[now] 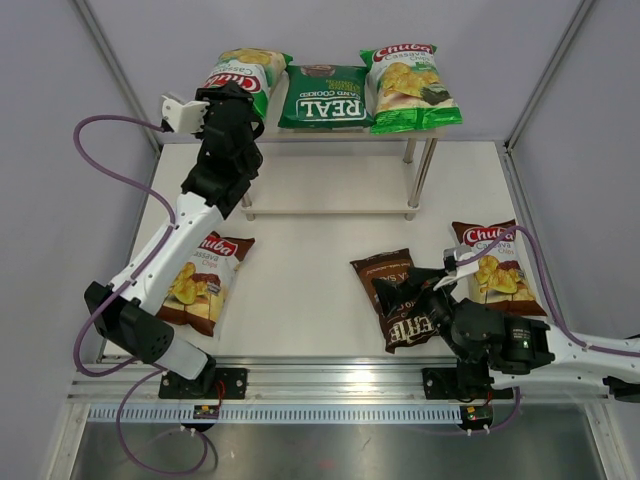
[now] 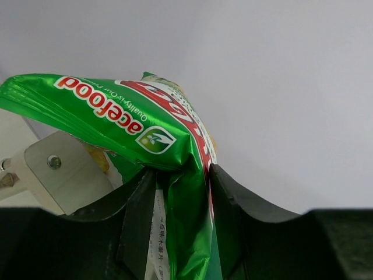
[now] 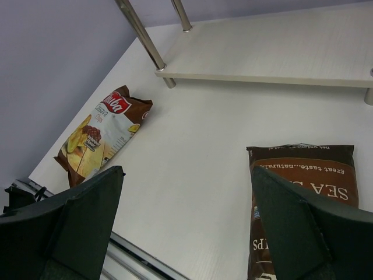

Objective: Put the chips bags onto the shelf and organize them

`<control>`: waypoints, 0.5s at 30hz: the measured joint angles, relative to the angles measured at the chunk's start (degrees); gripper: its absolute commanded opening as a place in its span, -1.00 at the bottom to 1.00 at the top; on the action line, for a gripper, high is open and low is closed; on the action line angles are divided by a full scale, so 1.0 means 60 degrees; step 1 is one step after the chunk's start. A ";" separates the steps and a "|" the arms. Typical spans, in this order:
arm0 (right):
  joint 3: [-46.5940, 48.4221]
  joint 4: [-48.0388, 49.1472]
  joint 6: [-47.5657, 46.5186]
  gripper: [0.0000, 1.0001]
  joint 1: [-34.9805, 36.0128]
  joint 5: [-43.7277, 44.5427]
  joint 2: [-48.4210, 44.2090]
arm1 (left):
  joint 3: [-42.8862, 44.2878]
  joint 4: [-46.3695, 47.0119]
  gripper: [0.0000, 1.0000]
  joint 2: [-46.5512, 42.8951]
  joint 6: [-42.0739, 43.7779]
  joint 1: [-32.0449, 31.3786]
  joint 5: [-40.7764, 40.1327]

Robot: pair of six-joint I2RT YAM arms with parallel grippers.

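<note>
On the shelf (image 1: 330,190) three chips bags (image 1: 322,97) — left fingers (image 2: 137,221) pinching one light-green bag (image 2: 116,116), right fingers (image 3: 81,216) spread.

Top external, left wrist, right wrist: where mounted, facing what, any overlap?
Top external: above, behind bases, looking down; table, shelf, both arms.
Left wrist: at top tier, facing wall; fingers pinch light-green Chuba bag.
Right wrist: low, facing left across table; open fingers, Kettle bag, brown Chuba bag.
Shared: top and right wrist both see Kettle bag.

Top view: high behind arm bases (image 1: 210,385), looking down on table (image 1: 310,300), shelf (image 1: 330,185) at far edge; left wrist: close against light-green bag (image 2: 116,116) atop shelf, facing wall (image 2: 280,87); right wrist: low, near-right of shelf, looking left; shares shelf's lower board, brown-and-white bag (image 3: 99,134) with top view.
</note>
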 measured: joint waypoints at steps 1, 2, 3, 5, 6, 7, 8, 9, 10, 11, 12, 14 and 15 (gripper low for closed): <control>0.0004 0.0000 0.0029 0.97 0.0000 0.0004 0.0051 | 0.0000 0.0007 -0.14 0.0000 -0.0007 0.0000 0.0040; 0.0007 -0.0004 0.0051 0.97 0.0000 0.0000 0.0095 | 0.0000 0.0004 -0.14 0.0000 -0.0022 0.0004 0.0080; 0.0018 -0.0015 0.0087 0.97 0.0000 0.0000 0.0142 | 0.0000 0.0004 -0.15 0.0000 -0.0033 0.0015 0.0153; 0.0018 -0.0044 0.0160 0.97 0.0000 0.0004 0.0200 | 0.0000 0.0004 -0.16 0.0000 -0.0044 0.0040 0.0259; 0.0018 -0.0047 0.0193 0.97 0.0000 0.0004 0.0204 | 0.0000 0.0004 -0.17 0.0000 -0.0051 0.0058 0.0331; 0.0018 -0.0051 0.0211 0.97 0.0000 0.0004 0.0200 | 0.0000 0.0004 -0.17 0.0000 -0.0062 0.0066 0.0401; 0.0018 -0.0051 0.0233 0.97 0.0000 0.0011 0.0197 | 0.0000 0.0007 -0.17 0.0004 -0.0066 0.0084 0.0474; 0.0018 -0.0051 0.0251 0.97 0.0000 0.0022 0.0193 | 0.0000 0.0004 -0.18 0.0007 -0.0069 0.0109 0.0576; 0.0018 -0.0047 0.0277 0.96 0.0000 0.0051 0.0193 | 0.0000 0.0004 -0.21 0.0022 -0.0073 0.0135 0.0663; 0.0018 -0.0051 0.0299 0.96 0.0000 0.0069 0.0193 | 0.0004 0.0007 -0.24 0.0040 -0.0084 0.0175 0.0754; 0.0022 -0.0051 0.0306 0.96 0.0000 0.0073 0.0193 | 0.0007 0.0007 -0.24 0.0066 -0.0091 0.0211 0.0856; 0.0022 -0.0051 0.0335 0.96 0.0000 0.0087 0.0193 | 0.0007 0.0007 -0.24 0.0157 -0.0106 0.0266 0.1064; 0.0022 -0.0047 0.0350 0.96 0.0000 0.0095 0.0193 | 0.0007 0.0007 -0.25 0.0200 -0.0127 0.0288 0.1162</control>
